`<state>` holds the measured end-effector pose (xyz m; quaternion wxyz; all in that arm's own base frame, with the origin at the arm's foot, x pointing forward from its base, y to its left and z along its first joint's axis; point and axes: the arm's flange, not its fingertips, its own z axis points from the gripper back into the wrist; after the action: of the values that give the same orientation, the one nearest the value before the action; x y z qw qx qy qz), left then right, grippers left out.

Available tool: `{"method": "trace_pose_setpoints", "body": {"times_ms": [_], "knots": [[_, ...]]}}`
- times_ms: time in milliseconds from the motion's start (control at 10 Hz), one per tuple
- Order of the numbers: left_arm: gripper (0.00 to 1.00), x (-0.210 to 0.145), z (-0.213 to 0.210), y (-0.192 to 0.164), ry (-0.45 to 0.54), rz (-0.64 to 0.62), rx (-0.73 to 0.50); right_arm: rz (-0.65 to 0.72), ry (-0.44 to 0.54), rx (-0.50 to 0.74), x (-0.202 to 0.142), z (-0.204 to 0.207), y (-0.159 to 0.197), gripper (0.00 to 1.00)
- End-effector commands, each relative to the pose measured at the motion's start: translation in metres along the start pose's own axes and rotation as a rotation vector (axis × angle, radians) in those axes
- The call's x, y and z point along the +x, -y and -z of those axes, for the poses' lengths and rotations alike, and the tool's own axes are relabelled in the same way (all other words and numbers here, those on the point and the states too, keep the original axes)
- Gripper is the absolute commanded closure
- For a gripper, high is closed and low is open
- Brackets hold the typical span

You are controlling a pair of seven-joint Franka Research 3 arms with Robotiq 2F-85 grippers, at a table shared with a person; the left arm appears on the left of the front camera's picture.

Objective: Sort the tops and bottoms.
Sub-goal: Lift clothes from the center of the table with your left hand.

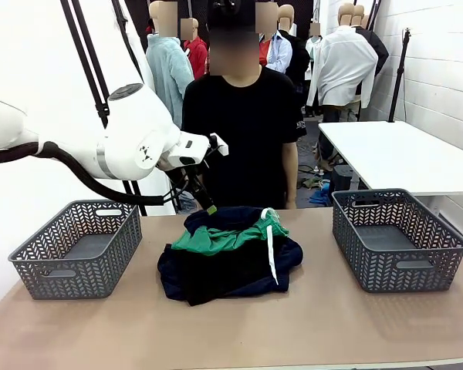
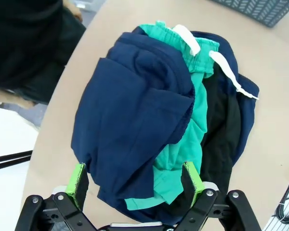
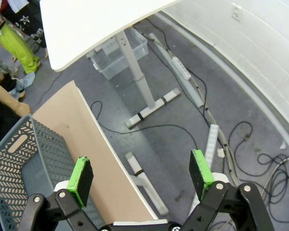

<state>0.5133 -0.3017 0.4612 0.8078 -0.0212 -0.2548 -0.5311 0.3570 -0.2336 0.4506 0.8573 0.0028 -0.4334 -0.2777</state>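
Green-padded fingers of the left gripper (image 2: 135,177) stand wide apart with nothing clamped between them, hanging over the far side of a heap of clothes at the middle of the table (image 1: 309,331). Within that heap lie the bottoms (image 1: 210,240), bright green and crumpled, sandwiched in the pile: a navy garment (image 2: 130,120) is folded over most of them from the far side, and a black garment (image 2: 222,130) lies beneath them toward the near edge. Their gathered waistband sticks out at the heap's right, and the white drawstring (image 1: 271,254) trails from it down across the dark cloth toward the near edge. Whether the left fingertips touch the navy cloth cannot be told. Well apart from the heap, a grey lattice basket (image 1: 89,276) sits near the table's left edge and a matching basket (image 1: 386,271) near its right edge; both hold nothing. The tabletop is plain tan and bare around the clothes. A person (image 1: 247,131) in a black shirt stands at the far edge, behind the heap. The right gripper (image 3: 142,175) is likewise spread open and holds nothing, out past the table's right edge above a grey floor (image 3: 192,125) strewn with black cables, beside the right basket's corner. Farther right stands a white table (image 1: 401,154) against a white brick wall (image 1: 440,69), with a clear plastic bin (image 3: 120,57) under it.
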Motion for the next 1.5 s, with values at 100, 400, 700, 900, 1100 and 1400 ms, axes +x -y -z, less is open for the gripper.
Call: {"method": "trace_pose_setpoints", "body": {"times_ms": [100, 400, 700, 900, 1100, 1400], "knots": [[0.00, 0.002, 0.010, -0.003, -0.039, 0.032, -0.092, 0.007, -0.004, -0.005, 0.000, -0.001, -0.001, 0.00], [0.00, -0.002, 0.032, -0.005, -0.032, 0.055, -0.078, 0.007, -0.004, -0.005, 0.000, -0.001, -0.001, 0.00], [0.00, -0.003, 0.042, -0.010, -0.017, 0.053, -0.087, 0.007, -0.004, -0.005, 0.000, -0.001, -0.001, 0.00], [0.00, -0.003, 0.049, -0.014, -0.023, 0.049, -0.126, 0.007, -0.004, -0.005, 0.000, -0.001, -0.001, 0.00], [0.30, -0.002, 0.045, -0.017, 0.004, 0.026, -0.162, 0.007, -0.004, -0.005, 0.000, -0.001, -0.001, 0.00], [0.90, -0.002, 0.044, -0.020, 0.008, 0.013, -0.150, 0.007, -0.004, -0.005, 0.000, -0.001, -0.001, 0.00]]}}
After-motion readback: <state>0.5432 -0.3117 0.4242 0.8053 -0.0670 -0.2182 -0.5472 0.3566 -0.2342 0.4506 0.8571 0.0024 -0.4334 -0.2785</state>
